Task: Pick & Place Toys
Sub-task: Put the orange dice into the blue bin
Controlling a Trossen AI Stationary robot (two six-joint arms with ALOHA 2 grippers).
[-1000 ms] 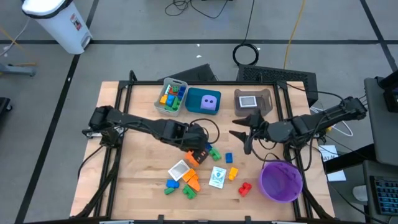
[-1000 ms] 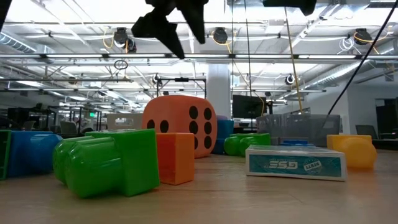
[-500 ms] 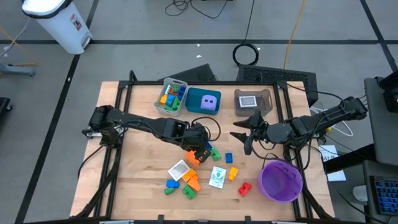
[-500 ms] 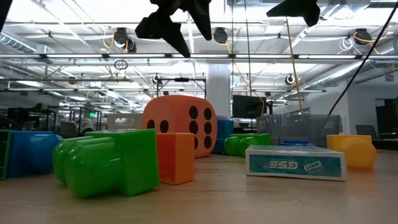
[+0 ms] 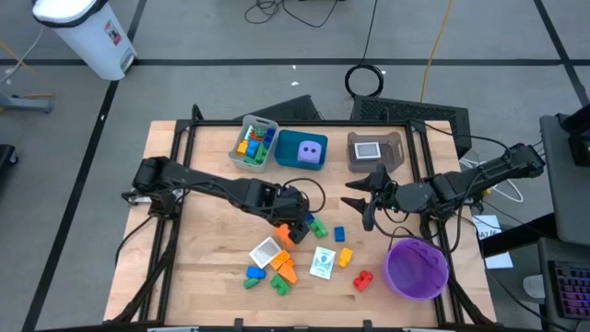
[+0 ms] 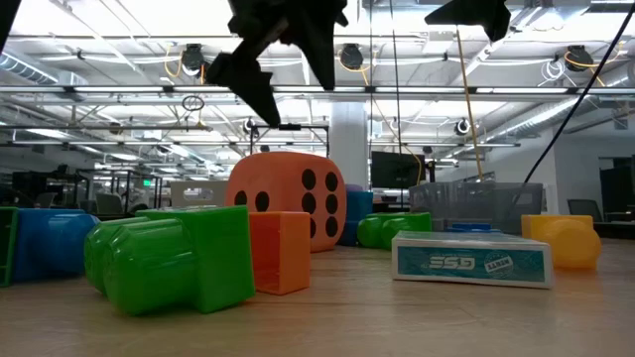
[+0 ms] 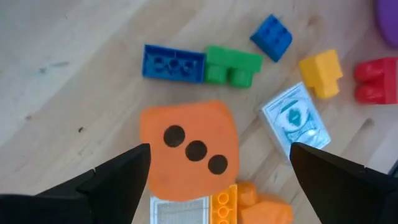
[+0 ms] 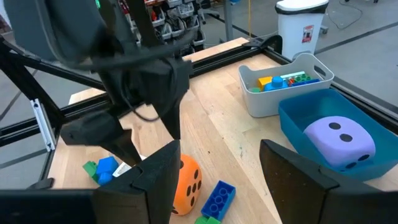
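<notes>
Orange die (image 7: 189, 149) sits on the table (image 5: 212, 258) near the middle, three-dot face up in my left wrist view. I see the left gripper (image 7: 217, 168) directly above it, fingers (image 7: 112, 180) spread wide to either side of the die, not touching it; released, nothing held. In the low view that gripper (image 6: 283, 50) hangs clear above the die (image 6: 286, 201).

Just beside the die, away from the left arm: a blue brick (image 7: 173, 63) touching a green brick (image 7: 233, 65), and a smaller blue brick (image 7: 272, 36) beyond them. A white picture card (image 7: 295, 121) lies near the die, with a yellow brick (image 7: 321, 73) and a red brick (image 7: 375, 81) past it. An orange brick (image 7: 239, 202) and a second card (image 7: 180, 211) lie against the die's near side.

Right gripper (image 5: 361, 198) hovers over the table's right half, well apart from the die, fingers (image 8: 292, 174) parted halfway and empty.

Purple die (image 8: 339, 143) rests in the teal tray (image 8: 298, 115); the grey tray (image 8: 261, 99) beside it holds several bricks. Purple bowl (image 5: 417, 267) stands near the front right corner.
</notes>
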